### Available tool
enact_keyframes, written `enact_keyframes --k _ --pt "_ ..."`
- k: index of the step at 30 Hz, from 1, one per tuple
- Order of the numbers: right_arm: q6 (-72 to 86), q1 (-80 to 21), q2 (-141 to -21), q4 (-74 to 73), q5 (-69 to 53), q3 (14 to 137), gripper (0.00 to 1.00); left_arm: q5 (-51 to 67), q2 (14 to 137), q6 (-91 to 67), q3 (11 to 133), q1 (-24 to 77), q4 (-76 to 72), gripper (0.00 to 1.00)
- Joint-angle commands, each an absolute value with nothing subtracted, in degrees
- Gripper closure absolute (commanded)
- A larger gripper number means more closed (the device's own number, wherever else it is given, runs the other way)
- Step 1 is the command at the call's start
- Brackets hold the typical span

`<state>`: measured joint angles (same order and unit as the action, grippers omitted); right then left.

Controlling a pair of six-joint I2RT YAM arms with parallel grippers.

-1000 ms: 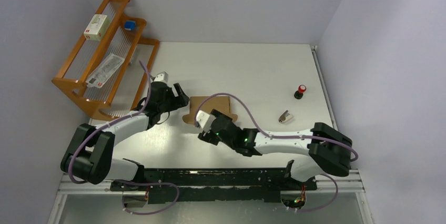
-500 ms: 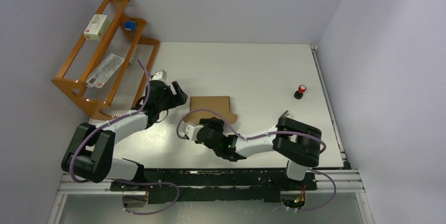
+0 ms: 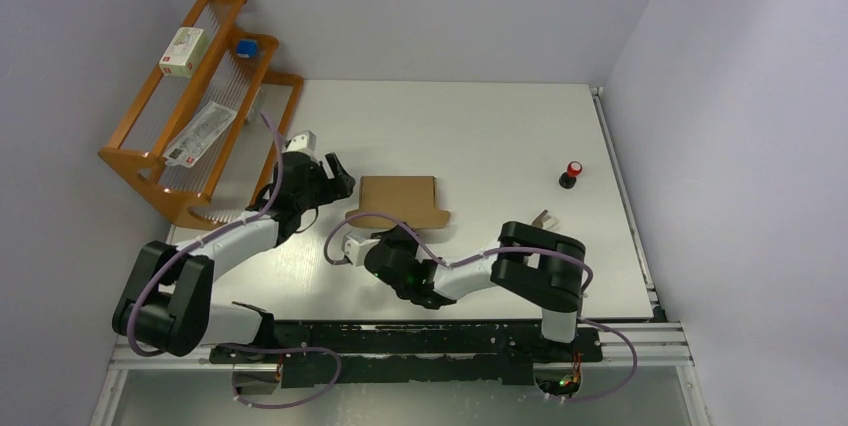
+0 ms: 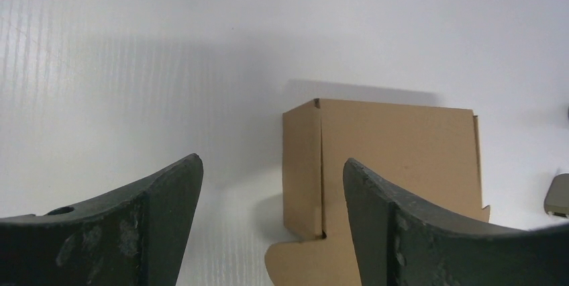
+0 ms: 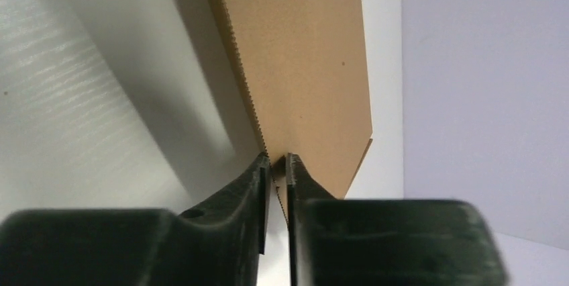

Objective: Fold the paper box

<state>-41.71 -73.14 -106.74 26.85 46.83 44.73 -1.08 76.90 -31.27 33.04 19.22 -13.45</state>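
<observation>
The paper box (image 3: 400, 201) is a brown cardboard box with upright sides and a flap, lying on the white table between the two arms. My left gripper (image 3: 345, 178) hovers just left of it and is open; in the left wrist view its fingers (image 4: 168, 199) frame the box's upright left side and the paper box (image 4: 396, 158) beyond, touching nothing. My right gripper (image 3: 392, 230) is at the box's near edge. In the right wrist view the right gripper (image 5: 280, 160) is shut on the corrugated edge of the paper box (image 5: 302, 51), which rises away from the jaws.
A wooden rack (image 3: 190, 116) stands at the back left, holding a white labelled box (image 3: 185, 51), a blue item (image 3: 246, 47) and a flat packet (image 3: 200, 134). A red-capped black object (image 3: 571, 173) and a small grey piece (image 3: 543, 218) lie on the right.
My right gripper came down at the cardboard's near edge and closed on it, the arm folding in toward the base. The left gripper barely moved.
</observation>
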Motion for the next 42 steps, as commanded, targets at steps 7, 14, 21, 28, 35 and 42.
enact_keyframes --k 7,14,21,28,35,42 --pt "-37.7 -73.1 -99.9 17.2 44.2 48.7 1.0 -3.0 64.3 -34.1 32.7 19.9 -11.1 0.21" --pt "-33.1 -70.6 -94.0 4.9 36.7 52.9 1.0 -10.3 52.2 -35.3 34.2 23.0 -3.8 0.2" --pt "-29.6 -65.2 -90.4 -7.4 24.8 59.2 1.0 -8.2 48.1 -33.0 40.2 23.2 5.0 0.2" --pt "-29.9 -65.3 -93.4 -6.5 25.2 58.7 1.0 -10.1 45.5 -34.7 36.3 23.2 6.3 0.19" --pt "-29.5 -67.6 -97.7 -0.9 29.0 54.4 0.97 -8.6 48.8 -35.5 33.7 23.2 3.8 0.2" --pt "-26.8 -68.2 -100.5 -0.8 30.4 53.6 0.85 -3.9 55.5 -34.5 32.4 23.2 0.4 0.21"
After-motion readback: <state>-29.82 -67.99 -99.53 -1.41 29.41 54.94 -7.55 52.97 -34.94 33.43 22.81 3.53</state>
